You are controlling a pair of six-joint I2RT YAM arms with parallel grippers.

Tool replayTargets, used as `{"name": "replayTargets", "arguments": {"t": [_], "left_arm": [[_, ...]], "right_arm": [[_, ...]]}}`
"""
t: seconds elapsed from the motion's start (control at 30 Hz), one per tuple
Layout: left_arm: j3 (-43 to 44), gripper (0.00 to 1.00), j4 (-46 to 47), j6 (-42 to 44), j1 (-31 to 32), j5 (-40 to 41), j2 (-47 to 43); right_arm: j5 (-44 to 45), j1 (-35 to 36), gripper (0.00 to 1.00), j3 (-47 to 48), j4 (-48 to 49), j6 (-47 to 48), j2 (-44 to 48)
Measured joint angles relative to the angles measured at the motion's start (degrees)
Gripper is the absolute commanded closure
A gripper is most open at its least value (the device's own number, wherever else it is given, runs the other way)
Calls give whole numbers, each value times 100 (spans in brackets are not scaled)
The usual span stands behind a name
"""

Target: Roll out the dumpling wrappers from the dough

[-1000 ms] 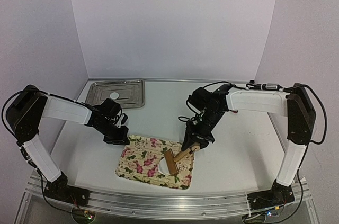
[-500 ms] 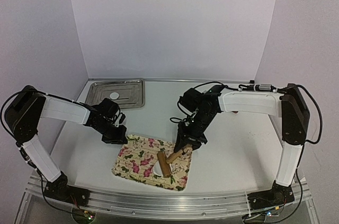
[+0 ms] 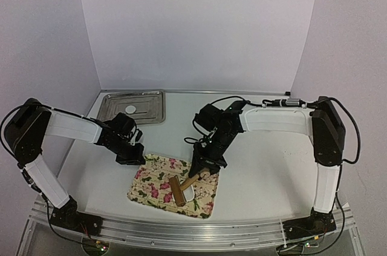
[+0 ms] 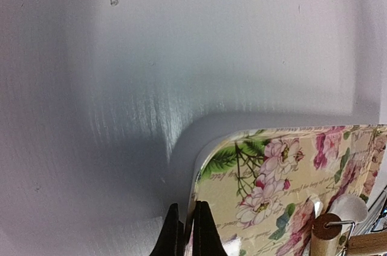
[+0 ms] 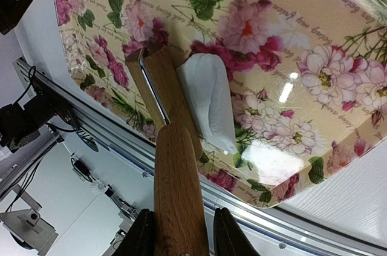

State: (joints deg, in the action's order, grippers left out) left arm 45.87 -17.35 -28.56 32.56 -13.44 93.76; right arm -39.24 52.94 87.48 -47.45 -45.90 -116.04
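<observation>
Jaws of the right gripper [image 5: 181, 232] clamp from both sides on the handle [image 5: 178, 177] of a wooden roller, partly apart because the wood fills the space between them. From the wrist camera we look up the handle to the barrel [image 5: 158, 89], which rests on a floral tray [image 5: 314, 68]. The barrel runs crosswise to the handle, slanting from upper left to lower right in that view.

An oblong white piece of dough [image 5: 208, 101] lies on the tray touching the barrel's right side, its long axis roughly parallel to the barrel. It looks thick and uneven, not a flat round disc. From the overhead camera we judge that the dough [image 3: 190, 194] sits on the barrel's gripper side, so the next pass calls for drawing the roller back toward the right arm, across the dough's short axis.

The right arm is plainly the nearer one. The left gripper [image 3: 130, 158] has its fingers [image 4: 202, 232] pressed together at the tray's far left corner, seemingly pinching the rim.

Well apart, at the back of the table, a steel tray [image 3: 109, 111] holds one small round dumpling wrapper [image 3: 130, 109].
</observation>
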Motion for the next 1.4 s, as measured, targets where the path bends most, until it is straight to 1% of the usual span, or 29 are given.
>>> {"name": "replayTargets", "arguments": {"t": [0.2, 0.33, 0.47, 0.57, 1.0, 1.23, 1.4], "left_arm": [[-100, 100, 33, -5, 9, 19, -85], [-140, 100, 34, -38, 48, -48, -116], [-140, 100, 39, -55, 50, -75, -120], [-140, 100, 37, -53, 50, -75, -120], [-140, 100, 37, -53, 48, -80, -127], [-140, 100, 31, -53, -31, -29, -129], [-140, 100, 9, -48, -74, 45, -144]], "right_arm": [[85, -98, 100, -549, 310, -64, 450], [76, -424, 100, -1122, 443, -12, 874], [94, -798, 100, -1379, 230, 132, 1094], [126, -918, 100, -1376, 38, 245, 1124], [99, -998, 100, -1367, -49, 432, 1109], [149, -635, 100, -604, -395, 396, 574], [152, -408, 100, -393, -323, 342, 405]]}}
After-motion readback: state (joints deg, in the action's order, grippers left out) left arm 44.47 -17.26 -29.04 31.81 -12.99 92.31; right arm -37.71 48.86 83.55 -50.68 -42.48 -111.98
